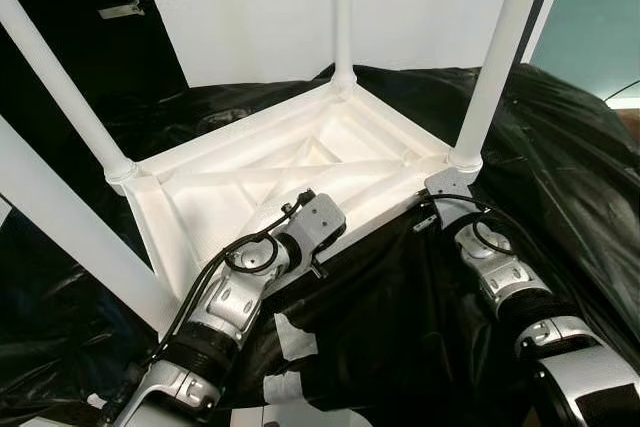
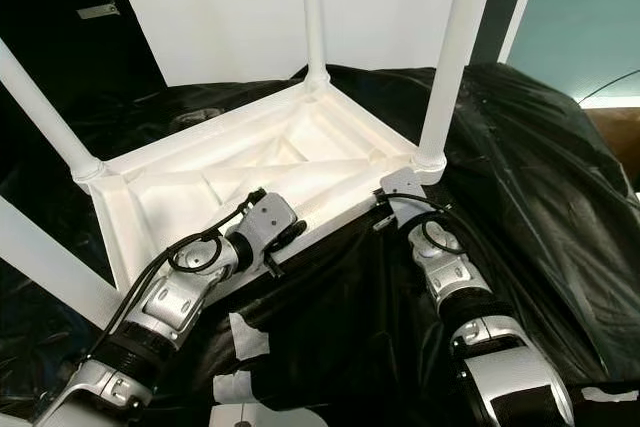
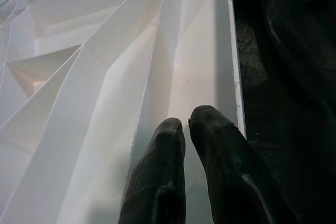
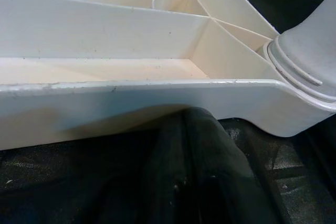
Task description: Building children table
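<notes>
Table (image 1: 250,182) lies upside down on black sheeting (image 1: 560,177), its ribbed underside facing up and four white legs (image 1: 497,57) standing out of the corner sockets, which is the sensible way to have it while the legs go in. The sheeting likely keeps the top from scuffing on what lies under it. The left gripper (image 3: 187,125) reaches over the near rim into the hollow of the underside, its two black fingers nearly together and holding nothing, tips resting on or just above the white plastic beside the rim wall; my guess is that it steadies the frame. The right gripper (image 4: 194,129) sits low against the outside of the rim, just beside the near right corner socket, perhaps bracing that corner, but I cannot tell how its fingers stand. A white wall (image 1: 250,7) rises behind.
</notes>
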Tool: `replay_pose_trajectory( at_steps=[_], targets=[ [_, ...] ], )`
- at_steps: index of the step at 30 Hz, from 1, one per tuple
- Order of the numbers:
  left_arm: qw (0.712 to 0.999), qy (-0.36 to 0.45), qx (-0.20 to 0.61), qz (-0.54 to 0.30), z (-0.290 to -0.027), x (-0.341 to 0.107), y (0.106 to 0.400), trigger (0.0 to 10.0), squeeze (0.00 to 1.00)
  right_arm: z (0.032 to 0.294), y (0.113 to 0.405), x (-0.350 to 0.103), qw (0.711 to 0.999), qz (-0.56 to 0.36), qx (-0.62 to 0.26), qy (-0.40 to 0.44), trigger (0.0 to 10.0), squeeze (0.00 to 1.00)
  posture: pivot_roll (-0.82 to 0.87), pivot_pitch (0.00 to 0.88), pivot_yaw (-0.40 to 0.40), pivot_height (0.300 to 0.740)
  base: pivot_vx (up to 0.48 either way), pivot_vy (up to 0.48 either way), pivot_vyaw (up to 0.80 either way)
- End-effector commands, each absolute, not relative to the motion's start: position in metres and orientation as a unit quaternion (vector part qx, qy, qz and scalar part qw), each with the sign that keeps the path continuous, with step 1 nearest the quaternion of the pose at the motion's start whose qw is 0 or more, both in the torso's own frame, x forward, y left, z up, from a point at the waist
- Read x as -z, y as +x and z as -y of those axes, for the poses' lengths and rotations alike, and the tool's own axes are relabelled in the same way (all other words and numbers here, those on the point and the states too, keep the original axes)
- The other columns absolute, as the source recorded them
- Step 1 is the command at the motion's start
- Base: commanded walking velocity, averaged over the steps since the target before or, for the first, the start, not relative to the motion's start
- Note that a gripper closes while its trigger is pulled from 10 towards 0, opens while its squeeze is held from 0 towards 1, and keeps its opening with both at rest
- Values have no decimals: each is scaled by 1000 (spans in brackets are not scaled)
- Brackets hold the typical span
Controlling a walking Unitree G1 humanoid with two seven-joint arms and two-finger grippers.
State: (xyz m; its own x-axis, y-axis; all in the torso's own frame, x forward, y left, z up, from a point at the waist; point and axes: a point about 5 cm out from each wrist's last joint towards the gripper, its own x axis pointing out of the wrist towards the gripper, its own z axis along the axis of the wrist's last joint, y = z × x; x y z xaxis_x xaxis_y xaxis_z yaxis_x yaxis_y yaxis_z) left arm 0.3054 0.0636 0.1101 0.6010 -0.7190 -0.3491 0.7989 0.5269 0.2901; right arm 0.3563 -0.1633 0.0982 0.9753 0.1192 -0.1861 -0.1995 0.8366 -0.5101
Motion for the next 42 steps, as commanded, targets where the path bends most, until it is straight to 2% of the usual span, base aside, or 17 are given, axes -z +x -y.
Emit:
replay_pose_trajectory(
  at_steps=[1, 2, 3, 5, 7, 10, 13, 16, 19, 30, 31, 32, 33, 42],
  targets=[
    [816, 195, 518, -168, -51, -75, 282, 10000, 0, 146, 362, -117, 960, -22, -105, -259, 10000, 0, -21, 0, 60, 740, 0, 0, 0],
    [830, 195, 500, -155, -51, -77, 286, 10000, 0, 144, 360, -118, 962, -13, -105, -251, 10000, 0, -21, 0, 58, 740, 0, 0, 0],
    [830, 195, 500, -155, -51, -77, 286, 10000, 0, 144, 360, -118, 962, -13, -105, -251, 10000, 0, -21, 0, 58, 740, 0, 0, 0],
    [863, 171, 460, -117, -53, -84, 294, 10000, 0, 142, 350, -115, 970, -2, -91, -226, 10000, 0, -27, 0, 58, 740, 0, 0, 0],
    [884, 142, 435, -94, -57, -90, 297, 10000, 0, 142, 339, -109, 975, 5, -77, -209, 10000, 0, -35, 0, 58, 740, 0, 0, 0],
    [900, 101, 418, -78, -62, -95, 298, 10000, 0, 146, 325, -103, 982, 4, -48, -184, 10000, 0, -40, 0, 60, 740, 0, 0, 0],
    [903, 91, 414, -74, -64, -97, 297, 10000, 0, 147, 322, -101, 983, 4, -41, -178, 10000, 0, -40, 0, 60, 740, 0, 0, 0],
    [905, 50, 417, -63, -75, -99, 289, 10000, 0, 154, 299, -94, 988, -3, -11, -157, 10000, 0, -49, 0, 65, 740, 0, 0, 0],
    [900, 40, 430, -57, -82, -98, 283, 10000, 0, 156, 292, -92, 988, -8, -5, -154, 10000, 0, -48, 0, 65, 740, 0, 0, 0],
    [888, -5, 460, -18, -118, -103, 256, 10000, 0, 158, 294, -102, 987, -6, -1, -164, 10000, 0, -13, 0, 52, 740, 0, 0, 0],
    [887, -14, 461, -12, -124, -102, 251, 10000, 133, 158, 296, -103, 986, -4, -3, -165, 10000, 0, -9, 0, 50, 740, 0, 0, 0],
    [887, -14, 461, -12, -124, -102, 251, 10000, 133, 158, 296, -103, 986, -4, -3, -165, 10000, 0, -9, 0, 50, 740, 0, 0, 0],
    [886, -18, 464, -6, -129, -100, 244, 10000, 1000, 157, 296, -104, 986, -5, -4, -166, 10000, 0, -3, 0, 48, 740, 0, 0, 0],
    [885, -26, 464, 31, -142, -101, 211, 10000, 1000, 154, 293, -101, 985, -14, -15, -174, 10000, 0, 21, 0, 39, 740, 0, 0, 0]
  ],
)
